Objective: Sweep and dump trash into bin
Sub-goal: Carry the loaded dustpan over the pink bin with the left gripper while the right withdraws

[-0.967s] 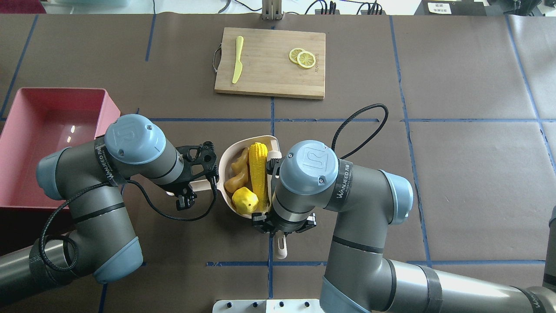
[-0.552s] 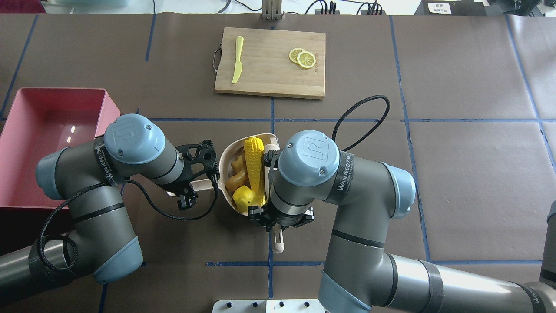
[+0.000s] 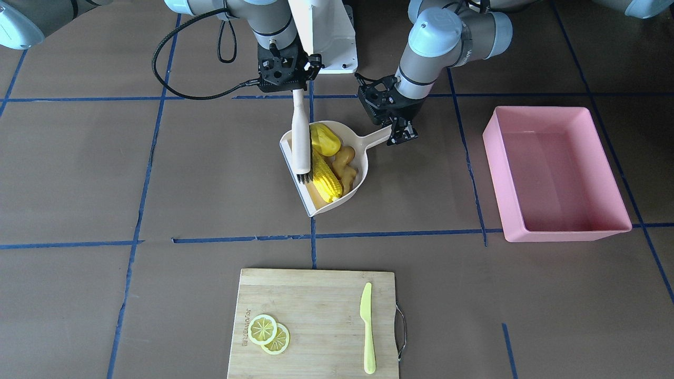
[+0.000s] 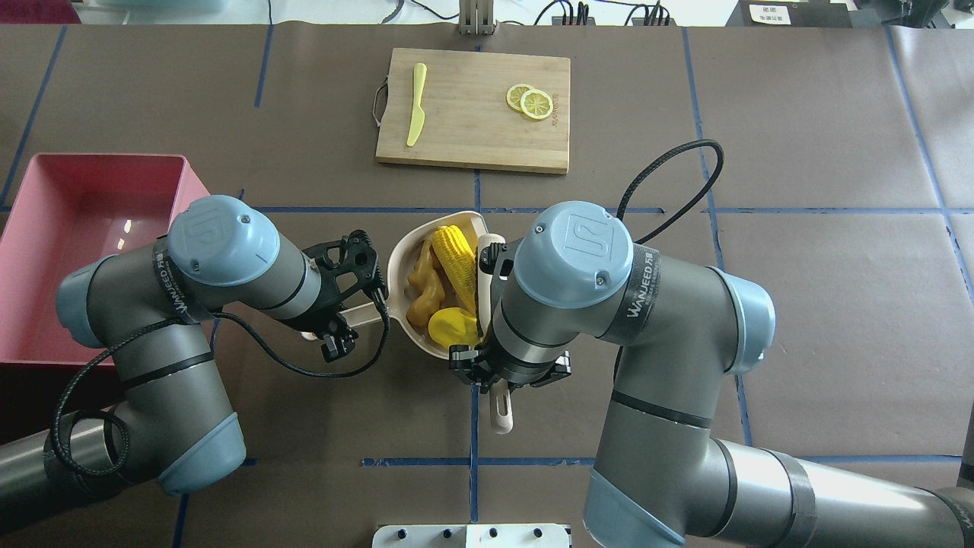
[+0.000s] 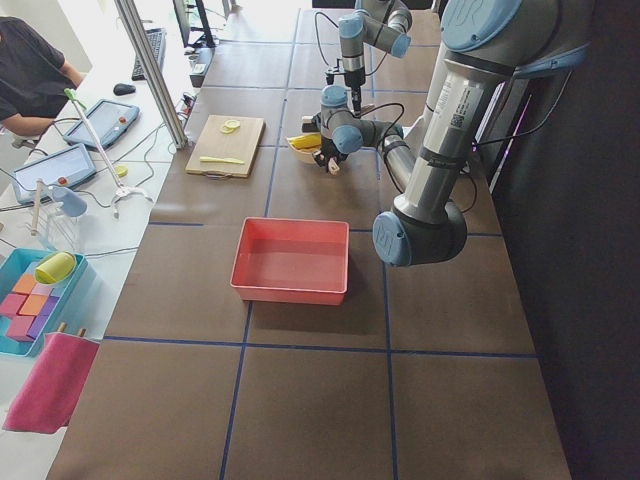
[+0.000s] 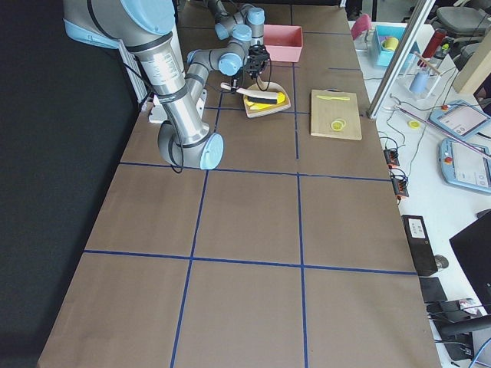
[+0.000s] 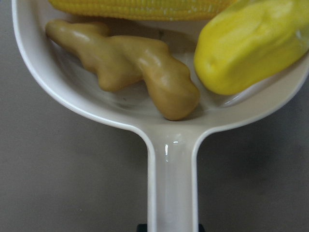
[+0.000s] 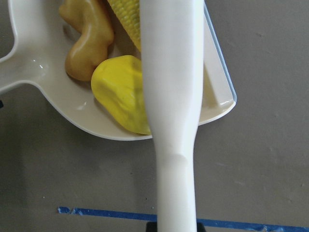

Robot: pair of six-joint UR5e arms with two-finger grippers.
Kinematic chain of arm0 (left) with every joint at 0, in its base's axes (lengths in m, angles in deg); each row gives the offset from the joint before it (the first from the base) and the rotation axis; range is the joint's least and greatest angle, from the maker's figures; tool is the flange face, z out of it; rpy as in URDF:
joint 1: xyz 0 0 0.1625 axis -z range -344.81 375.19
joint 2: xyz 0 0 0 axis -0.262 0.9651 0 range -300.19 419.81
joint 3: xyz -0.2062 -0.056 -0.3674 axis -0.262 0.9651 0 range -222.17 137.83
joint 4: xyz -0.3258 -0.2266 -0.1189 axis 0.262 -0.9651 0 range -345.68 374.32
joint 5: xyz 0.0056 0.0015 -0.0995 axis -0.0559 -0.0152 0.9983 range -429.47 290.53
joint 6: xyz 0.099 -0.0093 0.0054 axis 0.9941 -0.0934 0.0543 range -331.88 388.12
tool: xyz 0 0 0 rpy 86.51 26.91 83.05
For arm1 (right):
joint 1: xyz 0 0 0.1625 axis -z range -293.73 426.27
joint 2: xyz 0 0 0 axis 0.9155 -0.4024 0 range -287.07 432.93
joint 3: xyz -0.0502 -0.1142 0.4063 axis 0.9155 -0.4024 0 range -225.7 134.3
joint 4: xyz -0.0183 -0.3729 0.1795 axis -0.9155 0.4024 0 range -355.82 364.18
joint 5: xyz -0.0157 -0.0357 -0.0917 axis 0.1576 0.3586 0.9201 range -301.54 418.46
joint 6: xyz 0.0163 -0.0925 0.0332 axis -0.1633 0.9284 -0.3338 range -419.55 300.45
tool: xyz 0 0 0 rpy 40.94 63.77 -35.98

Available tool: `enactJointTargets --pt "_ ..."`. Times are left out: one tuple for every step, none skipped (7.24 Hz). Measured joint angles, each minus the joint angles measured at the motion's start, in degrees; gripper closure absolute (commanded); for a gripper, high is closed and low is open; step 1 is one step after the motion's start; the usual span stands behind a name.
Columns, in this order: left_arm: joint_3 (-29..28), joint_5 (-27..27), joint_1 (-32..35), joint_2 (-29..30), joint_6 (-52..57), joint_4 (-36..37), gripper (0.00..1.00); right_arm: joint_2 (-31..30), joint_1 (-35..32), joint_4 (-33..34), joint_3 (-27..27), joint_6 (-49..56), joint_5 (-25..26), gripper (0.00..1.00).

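Note:
The beige dustpan (image 3: pixel 358 181) (image 4: pixel 397 283) holds all three pieces of trash: the corn cob (image 3: pixel 327 181) (image 4: pixel 454 255), the yellow pepper-like lump (image 3: pixel 324 139) (image 4: pixel 449 326) and the tan ginger root (image 3: pixel 347 164) (image 4: pixel 424 288). My left gripper (image 3: pixel 390 122) (image 4: pixel 348 313) is shut on the dustpan's handle (image 7: pixel 171 183). My right gripper (image 3: pixel 287 73) (image 4: pixel 506 373) is shut on the white brush (image 3: pixel 300 137) (image 8: pixel 171 96), whose bristles touch the corn near the pan's open lip. The pink bin (image 3: pixel 495 173) (image 4: pixel 91 228) stands apart on my left, with nothing in it.
A wooden cutting board (image 3: pixel 316 316) (image 4: pixel 472 144) lies at the far side with two lemon slices (image 3: pixel 268 333) and a yellow-green knife (image 3: pixel 368 329). Blue tape lines cross the brown table.
The dustpan and its load have shifted a little away from the robot and turned. The corn now lies tilted and the lump sits deeper in the pan. The right arm rose with the brush.

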State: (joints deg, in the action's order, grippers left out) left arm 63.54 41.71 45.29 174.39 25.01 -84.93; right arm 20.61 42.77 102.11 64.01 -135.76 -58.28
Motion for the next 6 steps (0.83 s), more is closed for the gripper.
enactJointTargets --pt "0.02 0.00 0.06 -0.12 -1.38 -1.29 0.96 -0.20 -0.85 0.96 1.27 0.00 -0.70 0.97" --pt "0.22 0.00 0.25 -0.16 -2.88 -2.37 0.96 -0.40 -2.64 2.77 3.22 0.02 -1.87 0.97" --pt "0.52 0.02 0.97 -0.28 -4.23 -3.71 0.96 -1.19 -5.07 5.63 6.16 0.06 -2.79 0.97" --pt "1.26 0.05 2.51 -0.47 -5.06 -4.59 0.96 -2.99 -7.44 8.38 9.41 0.08 -3.22 0.97" --pt "2.69 0.07 4.40 -1.15 -5.52 -4.77 0.96 -5.18 -9.66 10.00 11.94 0.15 -3.35 0.97" --pt "4.92 0.20 6.67 -2.92 -5.71 -4.64 0.97 -7.33 -11.68 10.73 13.57 0.41 -3.39 0.97"
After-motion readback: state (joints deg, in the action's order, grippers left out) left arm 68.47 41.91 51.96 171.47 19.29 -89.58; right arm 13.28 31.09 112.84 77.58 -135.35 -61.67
